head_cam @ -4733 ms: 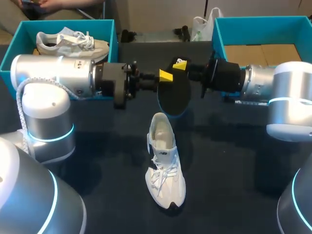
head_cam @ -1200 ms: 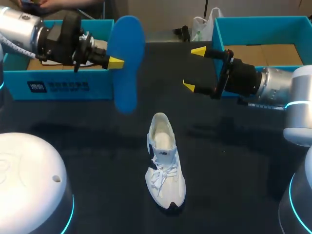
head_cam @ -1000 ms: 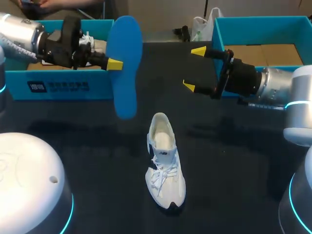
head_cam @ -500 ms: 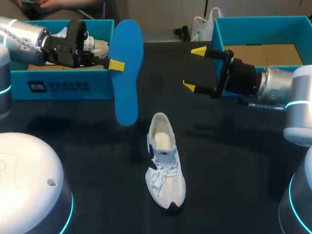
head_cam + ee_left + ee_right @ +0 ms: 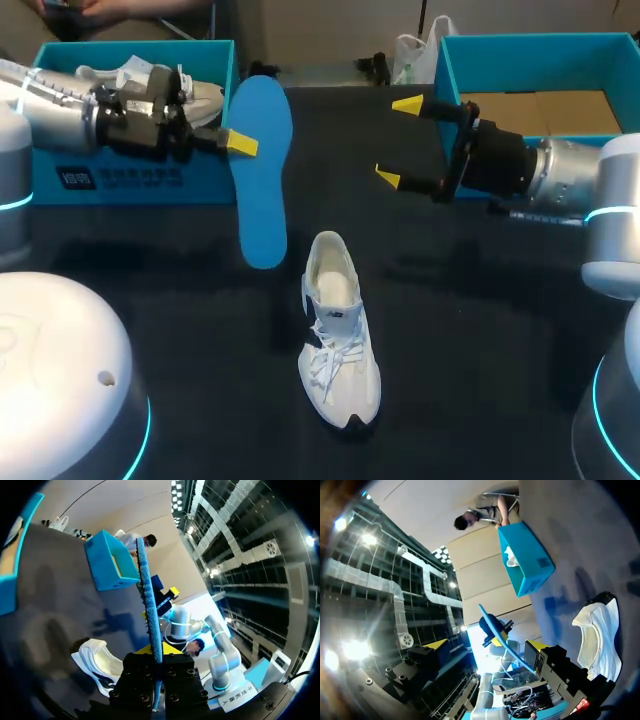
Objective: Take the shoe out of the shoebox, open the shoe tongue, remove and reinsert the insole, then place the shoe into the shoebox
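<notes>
Over the dark table (image 5: 480, 330), the left gripper (image 5: 240, 143) is pinching the insole (image 5: 262, 170), perhaps only thinly, so it is risking slipping past the shoe (image 5: 338, 330) below the gripper. The right gripper (image 5: 397, 140) is gaping empty.

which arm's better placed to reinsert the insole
Left, probably: the left gripper is shut on the blue insole, held near the heel of the white shoe. The right gripper is open and empty.

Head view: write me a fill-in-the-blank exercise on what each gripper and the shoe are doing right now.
The left gripper is shut on the blue ____.
The right gripper has its fingers ____, with nothing between them.
The white shoe rests on the dark ____.
Missing words: insole; open; table.
</notes>
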Controlling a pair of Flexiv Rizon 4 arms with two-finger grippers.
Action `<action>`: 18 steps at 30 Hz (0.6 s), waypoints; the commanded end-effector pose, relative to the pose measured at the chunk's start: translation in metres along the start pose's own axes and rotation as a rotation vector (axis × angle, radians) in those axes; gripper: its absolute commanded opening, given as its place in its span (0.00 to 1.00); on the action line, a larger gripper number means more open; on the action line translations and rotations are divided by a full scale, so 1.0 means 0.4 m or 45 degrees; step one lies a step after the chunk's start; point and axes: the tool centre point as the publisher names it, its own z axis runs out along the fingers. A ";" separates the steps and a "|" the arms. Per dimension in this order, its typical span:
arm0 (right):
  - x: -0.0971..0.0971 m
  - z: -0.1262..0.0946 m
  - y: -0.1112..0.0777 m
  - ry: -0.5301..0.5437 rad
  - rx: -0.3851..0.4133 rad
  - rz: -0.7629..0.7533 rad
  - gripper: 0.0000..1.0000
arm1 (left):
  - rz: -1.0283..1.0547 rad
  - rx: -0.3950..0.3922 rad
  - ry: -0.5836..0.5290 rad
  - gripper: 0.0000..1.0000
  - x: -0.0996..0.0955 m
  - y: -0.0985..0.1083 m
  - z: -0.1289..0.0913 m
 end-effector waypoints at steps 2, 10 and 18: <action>-0.001 0.000 -0.002 -0.001 -0.002 0.000 1.00 | -0.072 0.015 0.016 0.00 -0.023 0.003 0.028; 0.012 -0.002 -0.001 -0.209 0.063 -0.210 1.00 | -0.205 0.033 0.026 0.00 -0.054 -0.005 0.043; 0.036 0.018 -0.019 -0.474 0.117 -0.267 1.00 | -0.277 0.035 0.055 0.00 -0.067 -0.004 0.049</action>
